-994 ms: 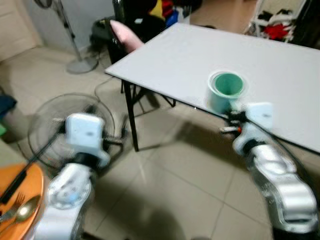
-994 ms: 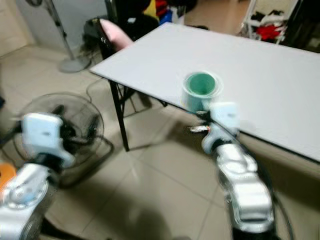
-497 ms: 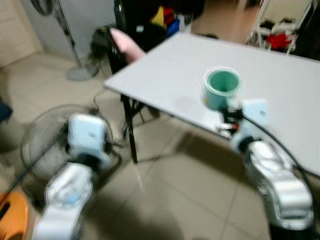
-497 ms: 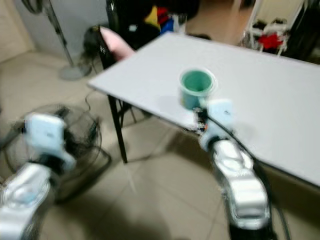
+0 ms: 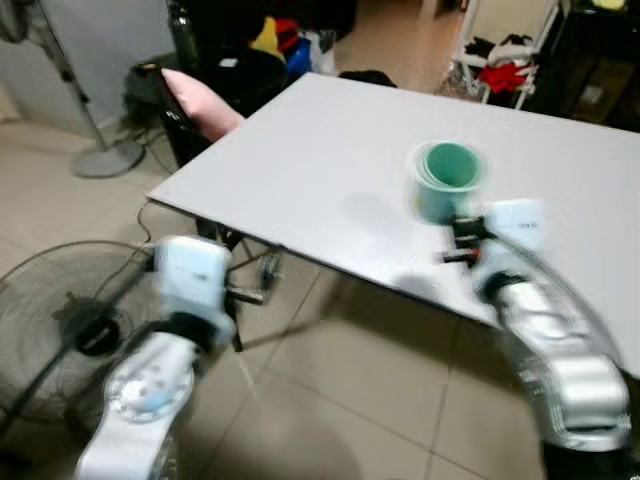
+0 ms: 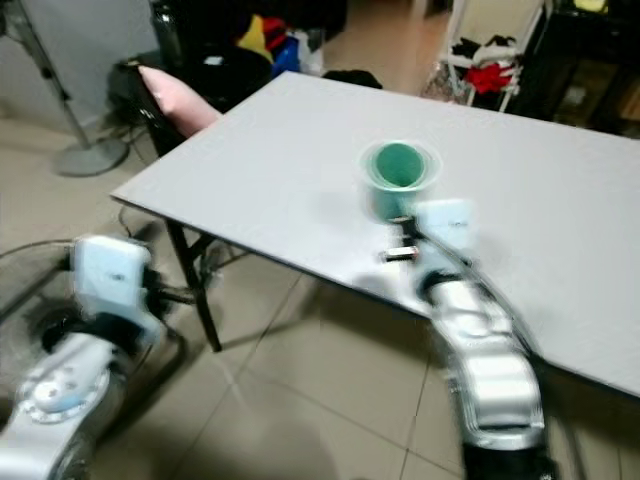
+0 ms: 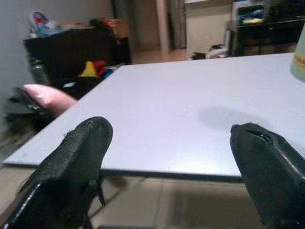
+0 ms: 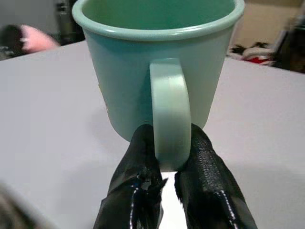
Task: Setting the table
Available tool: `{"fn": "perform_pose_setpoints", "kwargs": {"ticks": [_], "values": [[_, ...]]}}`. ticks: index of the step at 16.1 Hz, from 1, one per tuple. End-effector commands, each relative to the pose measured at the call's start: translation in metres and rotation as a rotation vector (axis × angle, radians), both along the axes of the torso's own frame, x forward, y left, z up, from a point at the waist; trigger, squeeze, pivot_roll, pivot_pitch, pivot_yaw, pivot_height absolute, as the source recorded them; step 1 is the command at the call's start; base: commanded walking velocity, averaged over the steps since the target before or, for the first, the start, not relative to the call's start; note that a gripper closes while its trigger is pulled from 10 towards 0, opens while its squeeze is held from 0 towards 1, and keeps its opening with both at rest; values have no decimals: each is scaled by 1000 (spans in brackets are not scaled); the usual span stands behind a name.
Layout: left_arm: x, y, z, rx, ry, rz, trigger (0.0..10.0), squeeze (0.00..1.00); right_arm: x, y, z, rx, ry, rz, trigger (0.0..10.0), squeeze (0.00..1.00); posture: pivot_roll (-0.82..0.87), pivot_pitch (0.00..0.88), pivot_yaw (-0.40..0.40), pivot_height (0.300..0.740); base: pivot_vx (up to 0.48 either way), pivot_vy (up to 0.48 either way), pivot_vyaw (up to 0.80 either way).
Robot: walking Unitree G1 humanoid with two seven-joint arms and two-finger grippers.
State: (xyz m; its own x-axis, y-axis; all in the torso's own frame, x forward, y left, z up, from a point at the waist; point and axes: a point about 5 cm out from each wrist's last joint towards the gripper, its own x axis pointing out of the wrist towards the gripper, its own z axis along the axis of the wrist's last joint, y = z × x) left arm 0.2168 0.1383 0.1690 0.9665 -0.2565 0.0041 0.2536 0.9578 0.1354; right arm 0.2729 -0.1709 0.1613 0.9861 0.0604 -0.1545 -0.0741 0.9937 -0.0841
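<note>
1 mint-green mug (image 8: 157, 71) is the whole show right now: it's upright, held well above the white table (image 5: 330, 160) near the front edge, with its shadow on the tabletop underneath. The right gripper (image 8: 167, 164) has it by the handle (image 8: 170, 112), both black fingers pinched tight around the bottom of the loop, 1 on each side. In the head views the mug sits right at the end of the silver right arm (image 5: 545, 330), which reaches over the table edge. The left gripper (image 7: 171, 162) is spread wide with nothing in it, hanging just off the table's near edge well above tabletop height, its 2 fingers (image 7: 71, 167) well apart. Down on the tiled floor to the robot's left there's a floor fan (image 5: 60, 325) lying low, and past the table's far left corner a pink thing (image 5: 195, 95) rests on a dark chair, too blurry to say what it is.
</note>
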Motion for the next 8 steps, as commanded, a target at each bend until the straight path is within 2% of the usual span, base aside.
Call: {"fn": "perform_pose_setpoints", "kwargs": {"ticks": [1,7,8], "values": [[-1,7,0,18,2,18,10000,0,3,14,5,22,-15,56,10000,0,-75,0,25,740,337,0,0],[-1,4,-5,22,17,0,10000,0,8,15,1,27,-1,58,10000,0,-74,0,26,740,330,0,0],[-1,5,-6,23,18,1,10000,0,8,15,0,29,6,58,10000,0,-71,0,28,740,326,0,-425]]}}
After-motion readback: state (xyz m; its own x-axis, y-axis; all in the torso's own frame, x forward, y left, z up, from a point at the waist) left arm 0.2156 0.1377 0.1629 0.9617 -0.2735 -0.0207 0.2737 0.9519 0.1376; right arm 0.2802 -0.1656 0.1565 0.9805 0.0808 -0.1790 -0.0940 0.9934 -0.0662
